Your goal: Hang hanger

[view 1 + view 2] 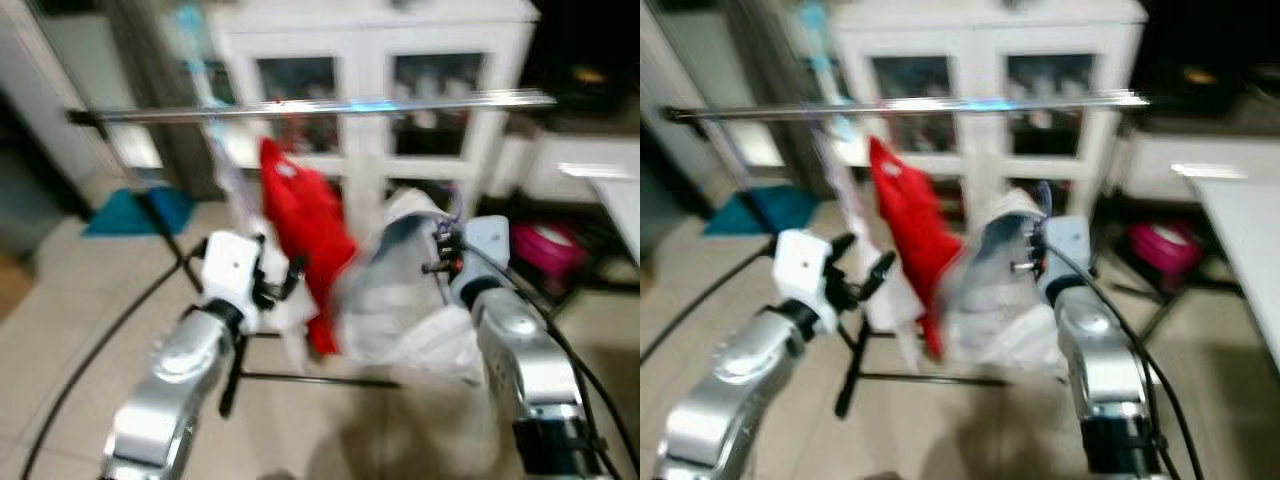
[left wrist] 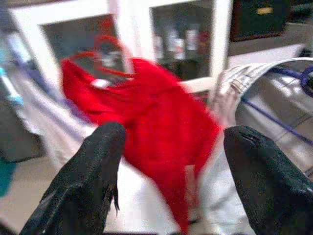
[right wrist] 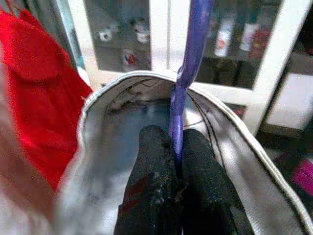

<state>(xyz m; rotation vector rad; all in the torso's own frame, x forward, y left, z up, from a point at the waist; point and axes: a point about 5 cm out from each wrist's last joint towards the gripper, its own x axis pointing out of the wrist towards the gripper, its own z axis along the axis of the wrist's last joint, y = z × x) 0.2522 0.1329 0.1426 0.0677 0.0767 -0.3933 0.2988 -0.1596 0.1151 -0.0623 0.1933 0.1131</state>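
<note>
A silver clothes rail runs across at head height. A red garment hangs from it on a red hanger. My right gripper is shut on a purple hanger that carries a pale grey garment, held below the rail and to the right of the red garment. My left gripper is open, its fingers spread in front of the red garment with nothing between them. The head views are blurred.
A white cabinet with glass doors stands behind the rail. The rack's black legs cross the tiled floor. A teal cloth lies at the left, a pink thing at the right, a white table edge far right.
</note>
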